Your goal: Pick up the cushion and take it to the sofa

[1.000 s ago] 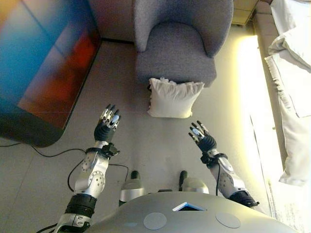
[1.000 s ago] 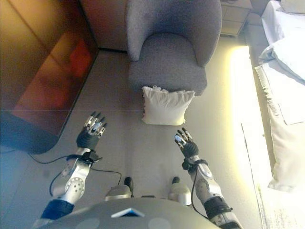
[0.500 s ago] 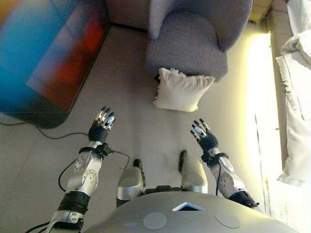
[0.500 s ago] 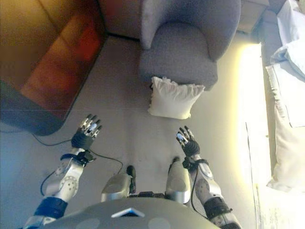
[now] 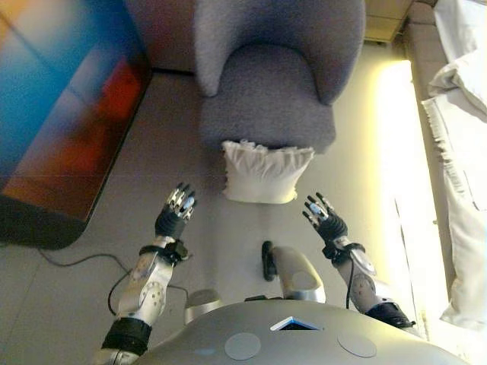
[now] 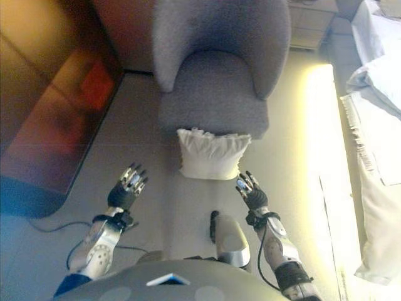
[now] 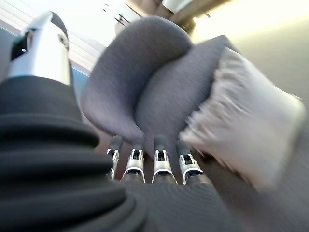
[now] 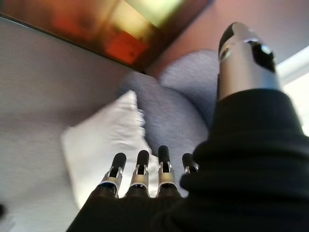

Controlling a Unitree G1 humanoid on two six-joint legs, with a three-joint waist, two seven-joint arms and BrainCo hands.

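Floor [image 5: 190, 114] is carrying the cushion [image 5: 262, 172], lying just beyond both hands' released fingers [image 5: 181, 199]; soft, light, likely squeezable at both sides.

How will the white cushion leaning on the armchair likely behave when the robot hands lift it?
The white cushion looks plump and soft, so it should squash under the fingers rather than resist. It is probably light for its bulk. Propped against the grey armchair, it may flop flat if nudged; both open hands, left robot hand and right robot hand, suit its width.
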